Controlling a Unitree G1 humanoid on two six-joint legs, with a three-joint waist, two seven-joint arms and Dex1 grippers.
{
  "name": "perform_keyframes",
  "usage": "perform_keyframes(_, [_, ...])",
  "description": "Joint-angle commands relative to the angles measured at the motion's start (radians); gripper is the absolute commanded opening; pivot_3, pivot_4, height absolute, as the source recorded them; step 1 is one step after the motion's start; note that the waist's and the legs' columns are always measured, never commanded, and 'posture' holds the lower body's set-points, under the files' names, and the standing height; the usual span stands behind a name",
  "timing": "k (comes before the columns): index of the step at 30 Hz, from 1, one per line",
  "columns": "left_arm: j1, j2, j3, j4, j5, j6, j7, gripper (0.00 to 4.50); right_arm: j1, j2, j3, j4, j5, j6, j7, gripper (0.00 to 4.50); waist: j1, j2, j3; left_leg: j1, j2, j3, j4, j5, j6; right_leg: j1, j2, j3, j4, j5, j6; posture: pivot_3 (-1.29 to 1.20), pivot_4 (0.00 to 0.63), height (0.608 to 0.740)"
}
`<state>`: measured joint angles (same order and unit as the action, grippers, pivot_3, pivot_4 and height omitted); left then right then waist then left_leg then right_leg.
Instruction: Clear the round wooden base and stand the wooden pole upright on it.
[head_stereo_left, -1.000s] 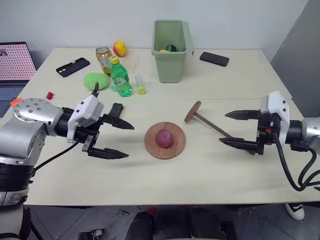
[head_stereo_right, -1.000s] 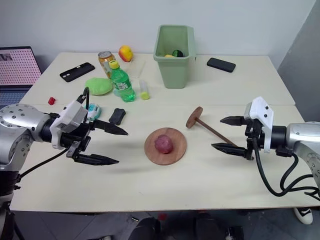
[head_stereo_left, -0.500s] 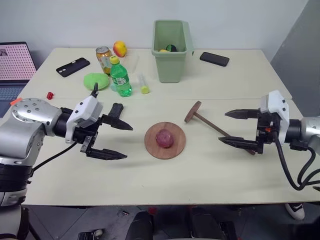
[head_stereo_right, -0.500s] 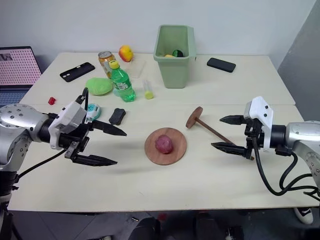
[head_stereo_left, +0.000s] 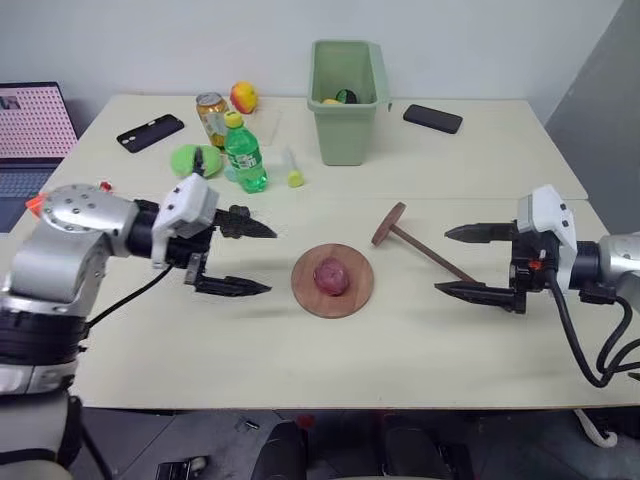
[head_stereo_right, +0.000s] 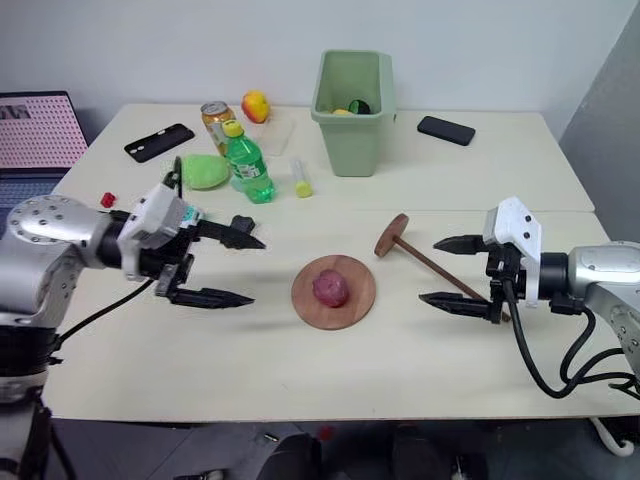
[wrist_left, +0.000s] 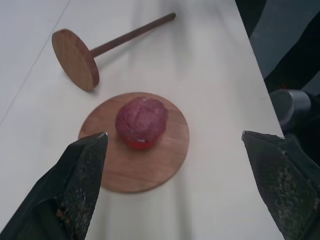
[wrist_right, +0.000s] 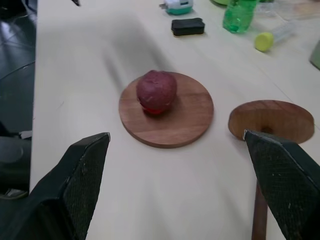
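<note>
The pale counter (head_stereo_left: 300, 350) carries the round wooden base (head_stereo_left: 357, 295), a flat disc at its centre with a purple-red lumpy ball (head_stereo_left: 331, 275) on top. The wooden pole (head_stereo_left: 425, 253) lies just right of it. Left gripper (head_stereo_left: 262, 259) and right gripper (head_stereo_left: 442, 261) hover released, flanking them. The right wrist view cuts off the rod.

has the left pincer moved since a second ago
Yes. The left pincer has moved toward the base: the stretch of table between its fingertips and the disc's rim is narrower than before. It is open and holds nothing.
</note>
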<state>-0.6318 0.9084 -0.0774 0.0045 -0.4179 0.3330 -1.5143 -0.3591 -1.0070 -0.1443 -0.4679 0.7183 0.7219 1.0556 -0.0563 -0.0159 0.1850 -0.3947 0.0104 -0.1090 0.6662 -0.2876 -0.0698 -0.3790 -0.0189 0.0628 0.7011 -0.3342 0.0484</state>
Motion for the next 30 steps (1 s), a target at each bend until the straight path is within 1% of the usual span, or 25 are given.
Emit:
perform_keyframes(1, [-0.059,-0.117,-0.1,0.063,0.096,-0.096,0.04,4.5,-0.039,-0.022,-0.028,-0.044,0.041,0.011,0.019,4.49,0.0,0.0,0.0,0.0,0.0,0.0,0.0,0.0,0.0,0.0,0.0,0.0,0.0,0.0,0.0,0.0,0.15,0.74])
perform_keyframes(3, [-0.094,-0.184,-0.146,0.119,0.135,-0.136,0.045,4.5,-0.051,-0.027,-0.027,-0.051,0.048,0.018,0.022,4.49,0.003,0.0,0.0,0.0,0.0,0.0,0.001,0.0,0.0,0.0,0.0,0.0,0.001,0.0,0.0,0.0,0.15,0.74])
perform_keyframes(5, [-0.129,-0.24,-0.189,0.206,0.204,-0.222,0.065,4.5,-0.06,-0.035,-0.023,-0.059,0.047,0.018,0.028,4.49,0.003,0.0,0.0,-0.002,0.0,-0.001,0.003,0.0,0.0,0.0,0.0,-0.001,0.001,0.0,0.0,0.0,0.15,0.74])
perform_keyframes(9, [-0.2,-0.353,-0.236,0.384,0.29,-0.316,0.128,4.5,-0.086,-0.038,-0.023,-0.087,0.068,0.036,0.016,4.49,0.003,0.0,0.0,-0.002,-0.001,-0.001,0.004,0.0,0.0,0.0,0.0,-0.001,0.001,0.0,0.0,0.0,0.15,0.74])
perform_keyframes(11, [-0.212,-0.38,-0.272,0.449,0.337,-0.383,0.121,4.5,-0.096,-0.039,-0.03,-0.107,0.086,0.051,0.001,4.49,0.002,0.0,0.0,-0.003,-0.001,-0.001,0.005,0.0,0.0,0.0,0.0,-0.001,0.001,0.0,0.0,0.0,0.15,0.74])
perform_keyframes(14, [-0.231,-0.404,-0.294,0.527,0.385,-0.432,0.126,4.5,-0.107,-0.04,-0.046,-0.131,0.113,0.072,-0.02,4.49,-0.002,0.0,0.0,-0.003,-0.001,-0.001,0.006,0.0,0.0,-0.001,0.0,-0.001,0.001,0.0,0.0,0.0,0.15,0.74])
perform_keyframes(16, [-0.245,-0.413,-0.31,0.586,0.416,-0.479,0.12,4.12,-0.114,-0.041,-0.065,-0.15,0.144,0.09,-0.044,4.5,-0.001,0.0,0.0,-0.003,-0.001,-0.001,0.006,0.0,0.001,-0.001,0.0,-0.001,0.001,0.0,0.0,0.0,0.15,0.74])
perform_keyframes(17, [-0.251,-0.419,-0.313,0.61,0.426,-0.495,0.123,4.06,-0.115,-0.041,-0.073,-0.156,0.155,0.097,-0.055,4.5,-0.001,0.0,0.0,-0.003,-0.001,-0.001,0.006,0.0,0.001,-0.001,0.0,-0.001,0.002,0.0,0.0,0.0,0.15,0.74])
perform_keyframes(18, [-0.256,-0.423,-0.311,0.627,0.431,-0.504,0.126,3.89,-0.115,-0.042,-0.077,-0.16,0.163,0.101,-0.062,4.5,0.001,0.0,0.0,-0.003,-0.001,-0.001,0.006,0.0,0.001,-0.001,0.0,-0.001,0.002,0.0,0.0,0.0,0.15,0.74])
perform_keyframes(20, [-0.267,-0.429,-0.302,0.654,0.433,-0.518,0.128,3.46,-0.117,-0.038,-0.081,-0.162,0.171,0.105,-0.078,4.5,0.003,0.0,0.0,-0.004,-0.001,-0.002,0.009,0.0,0.001,-0.001,0.0,-0.001,0.003,0.0,0.0,0.0,0.15,0.74])
perform_keyframes(21, [-0.273,-0.43,-0.296,0.66,0.431,-0.521,0.126,3.23,-0.121,-0.034,-0.082,-0.158,0.176,0.109,-0.089,4.5,0.003,0.0,0.0,-0.004,-0.001,-0.002,0.009,-0.001,0.001,-0.001,-0.001,-0.001,0.004,0.0,0.0,0.0,0.15,0.74])
perform_keyframes(23, [-0.281,-0.423,-0.273,0.652,0.409,-0.507,0.114,2.93,-0.13,-0.028,-0.077,-0.144,0.174,0.104,-0.1,4.5,0.003,0.0,0.0,-0.004,-0.002,-0.002,0.01,-0.001,0.001,0.0,-0.001,-0.001,0.004,0.0,0.0,0.0,0.15,0.74])
perform_keyframes(27, [-0.262,-0.382,-0.21,0.56,0.336,-0.442,0.079,2.68,-0.146,-0.005,-0.059,-0.123,0.173,0.1,-0.128,4.5,-0.001,0.0,0.0,-0.004,-0.001,-0.002,0.01,-0.001,0.001,-0.001,-0.001,-0.001,0.006,0.0,0.0,0.0,0.15,0.74])
perform_keyframes(28, [-0.245,-0.364,-0.187,0.51,0.309,-0.412,0.073,2.68,-0.145,-0.001,-0.055,-0.123,0.172,0.098,-0.129,4.5,-0.002,0.0,0.0,-0.004,-0.001,-0.002,0.01,-0.001,0.001,-0.001,0.0,-0.001,0.006,0.0,0.0,0.0,0.15,0.74])
perform_keyframes(30, [-0.172,-0.28,-0.106,0.311,0.19,-0.252,0.038,2.68,-0.137,0.009,-0.047,-0.127,0.172,0.095,-0.131,4.5,-0.005,0.0,0.0,-0.004,-0.001,-0.002,0.01,-0.001,0.001,-0.002,0.0,-0.001,0.006,0.0,0.0,0.0,0.15,0.74])
